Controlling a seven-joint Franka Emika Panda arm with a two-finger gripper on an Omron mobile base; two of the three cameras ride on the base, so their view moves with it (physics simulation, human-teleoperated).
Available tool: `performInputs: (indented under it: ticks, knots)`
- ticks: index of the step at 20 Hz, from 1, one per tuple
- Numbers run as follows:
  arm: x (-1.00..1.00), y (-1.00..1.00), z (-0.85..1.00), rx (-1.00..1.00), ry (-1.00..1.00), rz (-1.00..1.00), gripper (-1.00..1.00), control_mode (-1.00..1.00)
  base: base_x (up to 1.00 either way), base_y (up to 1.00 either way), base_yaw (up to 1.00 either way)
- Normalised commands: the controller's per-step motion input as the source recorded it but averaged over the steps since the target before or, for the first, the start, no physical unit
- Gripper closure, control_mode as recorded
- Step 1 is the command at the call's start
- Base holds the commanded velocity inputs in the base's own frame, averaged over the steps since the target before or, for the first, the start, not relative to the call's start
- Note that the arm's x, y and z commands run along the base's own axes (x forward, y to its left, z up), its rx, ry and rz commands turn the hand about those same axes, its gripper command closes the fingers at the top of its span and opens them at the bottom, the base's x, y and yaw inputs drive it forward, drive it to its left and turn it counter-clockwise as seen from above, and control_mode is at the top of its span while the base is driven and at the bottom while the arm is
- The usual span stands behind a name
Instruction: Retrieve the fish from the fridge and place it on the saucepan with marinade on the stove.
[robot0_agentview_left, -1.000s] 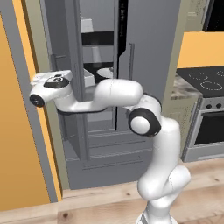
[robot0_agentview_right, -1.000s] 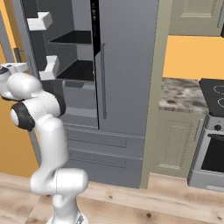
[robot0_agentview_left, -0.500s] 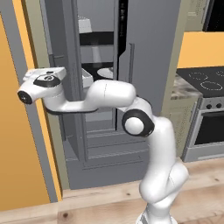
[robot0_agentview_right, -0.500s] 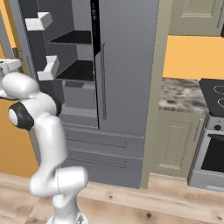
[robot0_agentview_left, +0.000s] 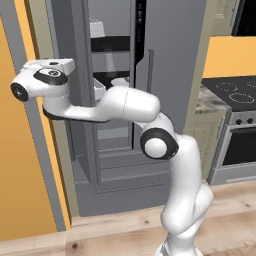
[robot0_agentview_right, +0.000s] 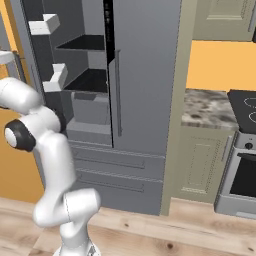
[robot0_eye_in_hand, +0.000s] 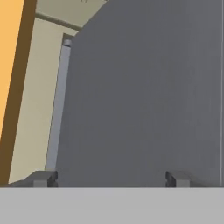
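The fridge (robot0_agentview_left: 165, 75) (robot0_agentview_right: 145, 75) stands with its left door swung open, black shelves (robot0_agentview_right: 82, 42) showing inside. My hand (robot0_agentview_left: 44, 82) hovers at the far left, beside that open door's edge (robot0_agentview_left: 50, 165). In the hand view my gripper (robot0_eye_in_hand: 109, 179) is open, fingertips (robot0_eye_in_hand: 41, 178) wide apart and nothing between them, facing the grey door face (robot0_eye_in_hand: 144, 100). The fridge's pale edge (robot0_eye_in_hand: 59, 100) runs up from the left fingertip. The stove (robot0_agentview_left: 235, 90) (robot0_agentview_right: 247, 107) is at the far right. The saucepan and the marinade are out of view.
White door bins (robot0_agentview_right: 47, 24) (robot0_agentview_right: 57, 77) hang inside the open door. The fish sits on a fridge shelf, half behind my arm. An orange wall (robot0_agentview_left: 20, 190) bounds the left. A speckled counter (robot0_agentview_right: 207, 107) lies between fridge and stove.
The gripper has gone from shut to open. The hand has moved left and a little upward, out along the open door; the forearm stretched with it.
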Motion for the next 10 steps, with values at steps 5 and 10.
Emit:
performInputs:
  ticks: [5,10]
  knots:
    - [-0.97,-0.40,0.64,0.10,0.03,0.00,-1.00,-1.00,0.00,0.00,0.00]
    - [-1.00,-0.93,0.32,0.13,0.04,0.00,-1.00,-1.00,0.00,0.00,0.00]
